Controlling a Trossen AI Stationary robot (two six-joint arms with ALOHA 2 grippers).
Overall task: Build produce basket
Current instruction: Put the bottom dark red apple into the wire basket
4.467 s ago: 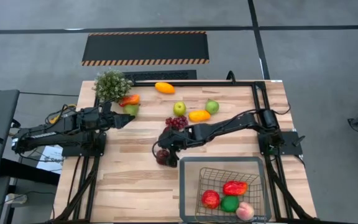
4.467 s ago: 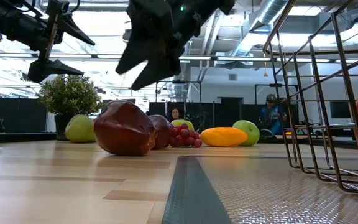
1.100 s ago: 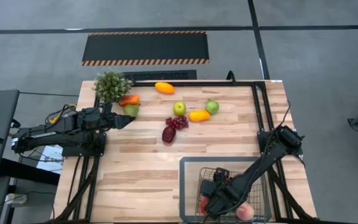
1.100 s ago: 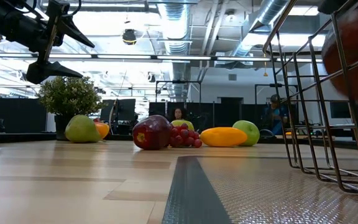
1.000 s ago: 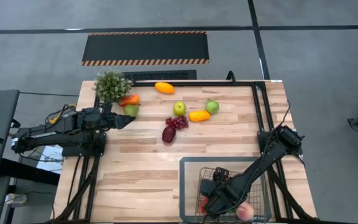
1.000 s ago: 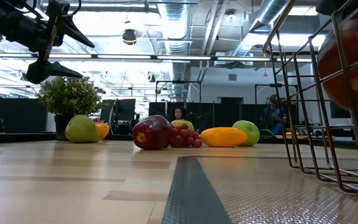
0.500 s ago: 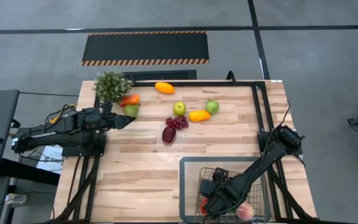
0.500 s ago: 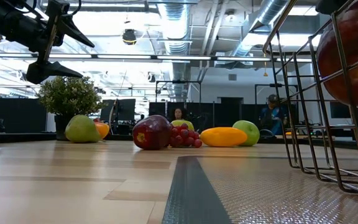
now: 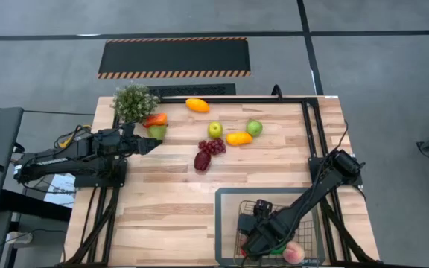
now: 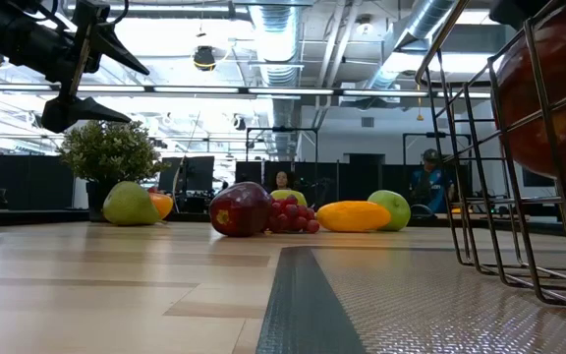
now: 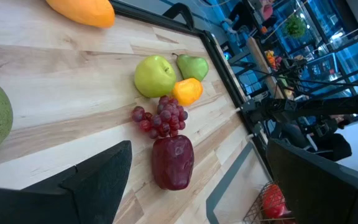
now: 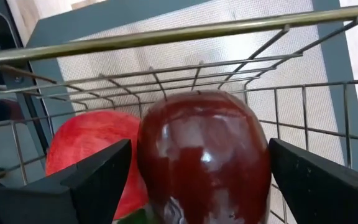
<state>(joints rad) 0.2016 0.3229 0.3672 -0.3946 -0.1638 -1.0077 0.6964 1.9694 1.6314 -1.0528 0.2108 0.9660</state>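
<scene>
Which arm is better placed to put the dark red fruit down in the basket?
The right. Its gripper is over the basket and holds the dark red fruit between its fingers. The left gripper hovers far away, near the plant.

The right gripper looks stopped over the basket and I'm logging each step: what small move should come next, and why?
Probably open the fingers and let go. The right gripper holds a dark red apple between its fingers, already inside the wire basket, just above a red fruit lying there. The drop looks short. The left gripper waits near the potted plant.
</scene>
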